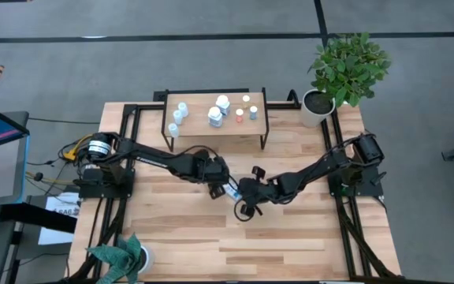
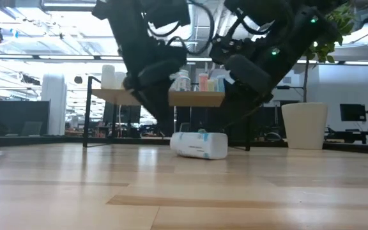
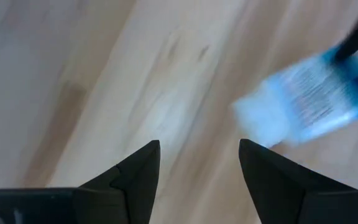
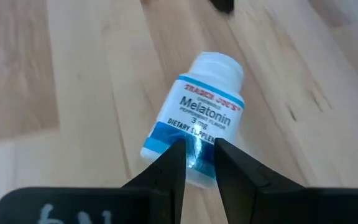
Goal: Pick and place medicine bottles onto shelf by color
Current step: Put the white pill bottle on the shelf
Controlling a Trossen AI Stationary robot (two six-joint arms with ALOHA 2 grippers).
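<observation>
A blue-labelled medicine bottle lies on its side on the table, at the middle of the high view, between the two tools. Its long axis runs roughly from the left tool toward the right tool, cap toward the left arm. The left tool is released, jaws spread and empty, with the bottle just off to one side of it. The right tool sits directly over the bottle's base, its jaws narrowed, though whether it pinches the bottle I cannot tell — it looks the nearer arm for the pick. The shelf, upper centre, already carries several bottles. The surrounding planks are bare, and an office room lies beyond.
</observation>
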